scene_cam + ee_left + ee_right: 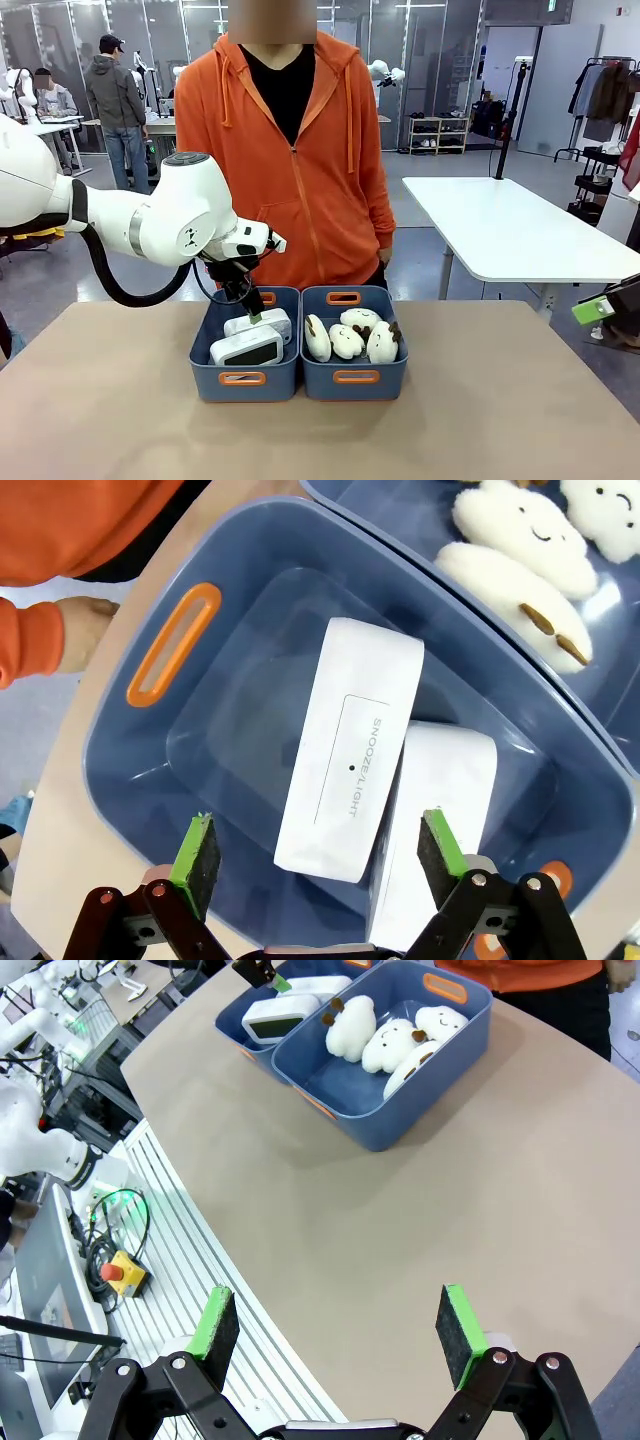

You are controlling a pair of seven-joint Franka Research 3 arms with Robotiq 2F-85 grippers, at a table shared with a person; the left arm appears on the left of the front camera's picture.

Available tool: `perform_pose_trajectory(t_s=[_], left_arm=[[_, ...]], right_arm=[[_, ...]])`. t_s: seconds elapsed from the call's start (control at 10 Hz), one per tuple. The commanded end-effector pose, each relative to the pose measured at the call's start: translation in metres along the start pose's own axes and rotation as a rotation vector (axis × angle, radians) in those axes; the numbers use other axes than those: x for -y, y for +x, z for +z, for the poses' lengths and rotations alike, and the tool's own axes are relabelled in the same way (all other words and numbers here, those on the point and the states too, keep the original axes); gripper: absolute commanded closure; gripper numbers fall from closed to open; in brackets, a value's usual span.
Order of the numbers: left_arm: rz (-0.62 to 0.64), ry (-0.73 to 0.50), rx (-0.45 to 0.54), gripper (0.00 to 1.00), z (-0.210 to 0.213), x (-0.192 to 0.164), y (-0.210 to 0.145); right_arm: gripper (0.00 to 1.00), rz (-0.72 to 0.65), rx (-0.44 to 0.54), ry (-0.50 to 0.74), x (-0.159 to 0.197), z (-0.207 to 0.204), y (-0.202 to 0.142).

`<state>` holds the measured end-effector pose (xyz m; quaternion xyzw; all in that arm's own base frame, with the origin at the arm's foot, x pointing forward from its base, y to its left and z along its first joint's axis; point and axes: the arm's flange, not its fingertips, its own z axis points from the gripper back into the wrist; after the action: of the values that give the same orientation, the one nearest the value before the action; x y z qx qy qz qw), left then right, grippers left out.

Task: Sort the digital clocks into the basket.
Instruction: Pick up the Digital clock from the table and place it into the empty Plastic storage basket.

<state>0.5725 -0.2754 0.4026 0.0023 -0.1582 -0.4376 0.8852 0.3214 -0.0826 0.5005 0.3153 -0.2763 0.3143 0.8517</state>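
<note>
Both clocks (350,750) lie in the left basket (243,378), one overlapping the other. Our left fingers (195,852) hang spread directly above them, holding nothing, straddling the upper clock across its short side. Our right fingers (215,1325) hover spread over bare counter (450,1190), well apart.

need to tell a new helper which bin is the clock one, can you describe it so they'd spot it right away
On the table, in front of the person in orange, two blue bins stand side by side. The clock bin is the one under the left gripper, which hangs open over it. It holds two white clocks, while its neighbour holds fluffy white plush toys.
</note>
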Motion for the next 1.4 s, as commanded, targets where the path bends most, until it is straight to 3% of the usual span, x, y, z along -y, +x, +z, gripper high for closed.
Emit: perform_pose_trajectory(t_s=[0.0, 0.1, 0.5, 0.7, 0.8, 1.0, 1.1, 1.2, 1.3], left_arm=[[-0.039, -0.049, 0.016, 0.00, 0.037, -0.020, -0.027], [-0.105, -0.126, 0.027, 0.00, 0.081, -0.033, -0.060], [-0.070, -0.093, 0.283, 0.00, 0.175, -0.066, -0.175], [0.000, -0.061, 0.516, 0.00, 0.184, -0.071, -0.254], [0.047, -0.037, 0.572, 0.00, 0.176, -0.070, -0.288], [0.096, 0.026, 0.718, 0.00, 0.169, -0.063, -0.318], [0.101, 0.007, 0.753, 0.00, 0.161, -0.065, -0.311], [0.112, -0.019, 0.618, 0.00, 0.179, -0.071, -0.325], [0.112, -0.019, 0.618, 0.00, 0.179, -0.071, -0.325]], right_arm=[[0.00, 0.013, 0.010, 0.012, 0.001, -0.001, 0.000], [0.00, 0.013, 0.010, 0.012, 0.001, -0.001, 0.000], [0.00, 0.013, 0.010, 0.012, 0.001, -0.001, 0.000], [0.00, 0.013, 0.010, 0.012, 0.001, -0.001, 0.000], [0.00, 0.013, 0.010, 0.012, 0.001, -0.001, 0.000], [0.00, 0.013, 0.010, 0.012, 0.001, -0.001, 0.000], [0.00, 0.013, 0.010, 0.012, 0.001, -0.001, 0.000], [0.00, 0.013, 0.010, 0.012, 0.001, -0.001, 0.000], [0.00, 0.013, 0.010, 0.012, 0.001, -0.001, 0.000]])
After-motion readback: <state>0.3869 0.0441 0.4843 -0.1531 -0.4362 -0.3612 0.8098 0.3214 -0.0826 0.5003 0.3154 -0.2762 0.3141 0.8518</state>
